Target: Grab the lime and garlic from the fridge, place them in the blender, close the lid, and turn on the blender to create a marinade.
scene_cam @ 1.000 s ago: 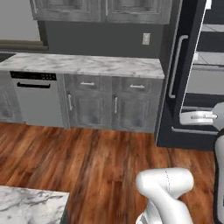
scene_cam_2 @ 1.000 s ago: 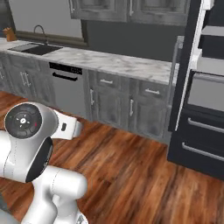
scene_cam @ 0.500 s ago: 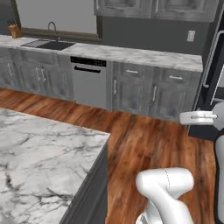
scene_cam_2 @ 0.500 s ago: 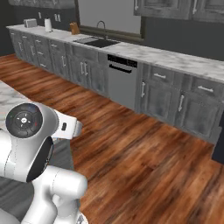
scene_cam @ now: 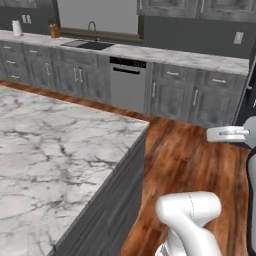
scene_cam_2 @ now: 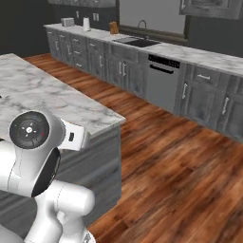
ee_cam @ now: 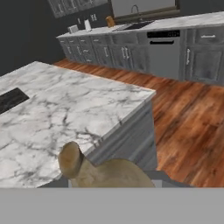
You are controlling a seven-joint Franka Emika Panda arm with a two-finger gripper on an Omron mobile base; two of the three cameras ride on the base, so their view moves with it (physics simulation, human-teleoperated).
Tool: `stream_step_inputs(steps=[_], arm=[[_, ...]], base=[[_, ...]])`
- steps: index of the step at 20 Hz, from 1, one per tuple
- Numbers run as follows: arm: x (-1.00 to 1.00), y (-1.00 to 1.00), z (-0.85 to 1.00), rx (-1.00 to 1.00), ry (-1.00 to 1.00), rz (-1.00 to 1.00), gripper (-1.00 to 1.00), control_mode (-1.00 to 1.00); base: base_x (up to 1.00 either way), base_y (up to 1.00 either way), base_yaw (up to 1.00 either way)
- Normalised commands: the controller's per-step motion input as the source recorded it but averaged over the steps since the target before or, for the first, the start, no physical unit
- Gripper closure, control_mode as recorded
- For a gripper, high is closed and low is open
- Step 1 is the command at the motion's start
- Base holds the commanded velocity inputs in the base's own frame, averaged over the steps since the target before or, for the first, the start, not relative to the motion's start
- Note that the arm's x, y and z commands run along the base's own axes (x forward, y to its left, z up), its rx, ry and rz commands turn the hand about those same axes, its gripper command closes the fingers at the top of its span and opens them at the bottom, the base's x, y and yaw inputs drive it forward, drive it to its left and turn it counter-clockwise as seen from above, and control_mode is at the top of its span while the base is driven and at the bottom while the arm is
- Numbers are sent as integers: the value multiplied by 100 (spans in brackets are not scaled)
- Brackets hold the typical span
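- Wood-floored kitchen with a marble island worktop (scene_cam: 55, 150) and grey cabinets (scene_cam_2: 118, 71) (sink along the far wall)
- Hand (ee_cam: 109, 179) clamped on the tan garlic (ee_cam: 98, 171), held over the floor to the right of the island

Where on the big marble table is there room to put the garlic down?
Most of the marble island is bare: the whole stretch from its near corner back toward the wood floor. In the hand view a black panel sits at the island's left edge. The hand is shut on the garlic. The back counter holds a sink.
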Motion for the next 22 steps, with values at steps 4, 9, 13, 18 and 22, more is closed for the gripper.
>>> stream_step_inputs(steps=[4,9,13,18,22], arm=[[0,0,0,0,0,0,100,100],[0,0,0,0,0,0,100,100],[0,0,0,0,0,0,100,100],[0,0,0,0,0,0,100,100],[0,0,0,0,0,0,100,100]], base=[[-100,84,23],[-100,100,21],[-100,100,18],[-89,100,5],[-24,100,-4]])
